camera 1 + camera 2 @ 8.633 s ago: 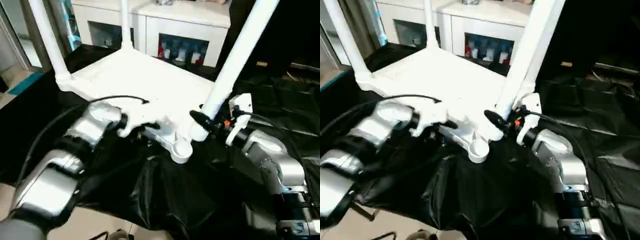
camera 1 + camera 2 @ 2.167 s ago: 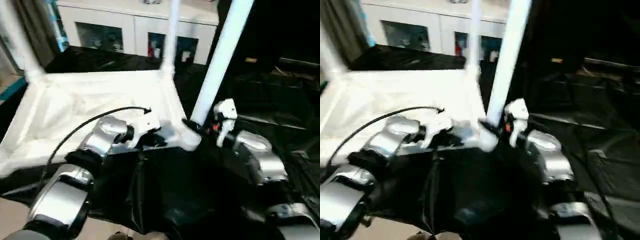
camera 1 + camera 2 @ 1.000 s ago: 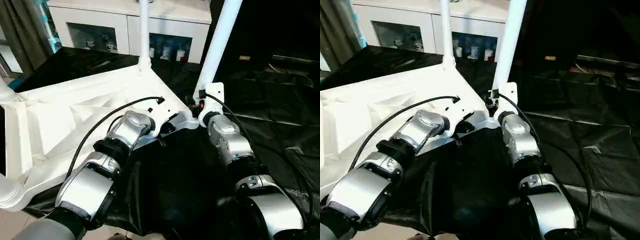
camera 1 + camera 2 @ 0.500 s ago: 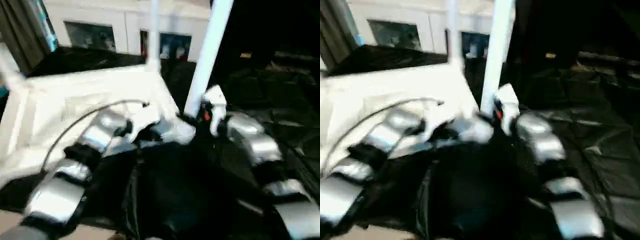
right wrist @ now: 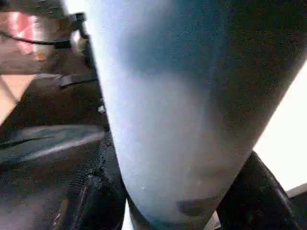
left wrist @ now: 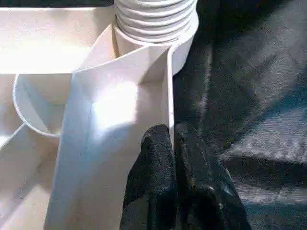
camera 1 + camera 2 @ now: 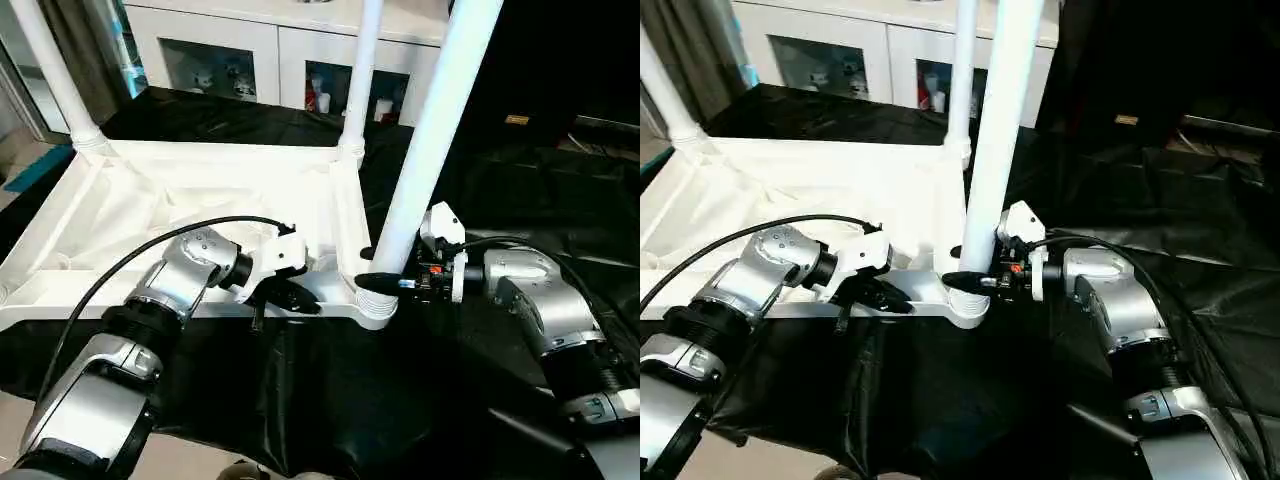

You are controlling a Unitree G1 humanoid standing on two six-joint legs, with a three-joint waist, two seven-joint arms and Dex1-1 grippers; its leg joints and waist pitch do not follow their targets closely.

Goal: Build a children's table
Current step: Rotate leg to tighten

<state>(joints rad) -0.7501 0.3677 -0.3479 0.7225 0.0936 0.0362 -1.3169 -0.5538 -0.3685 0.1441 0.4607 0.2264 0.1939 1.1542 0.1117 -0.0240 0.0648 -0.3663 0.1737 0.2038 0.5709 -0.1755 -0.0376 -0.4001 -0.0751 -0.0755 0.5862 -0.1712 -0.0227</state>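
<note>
The children's table lies upside down on black sheeting, its white top showing the ribbed underside. Three white legs stand up from corner sockets: one far left, one at the back, one at the near corner. My left gripper is shut on the top's near rim, just left of that corner; in the left wrist view its black fingers pinch the thin rim wall. My right gripper is shut on the near leg's base, just above the socket.
A white cabinet with glass-fronted shelves stands behind the table. Crumpled black sheeting covers the work surface and hangs over its front edge. A black cable arcs over my left forearm. Bare floor shows at the lower left.
The whole view has swung and was blurred half a second ago. Both grippers keep the same holds, on the rim and on the near leg. My right forearm now reaches in from the right.
</note>
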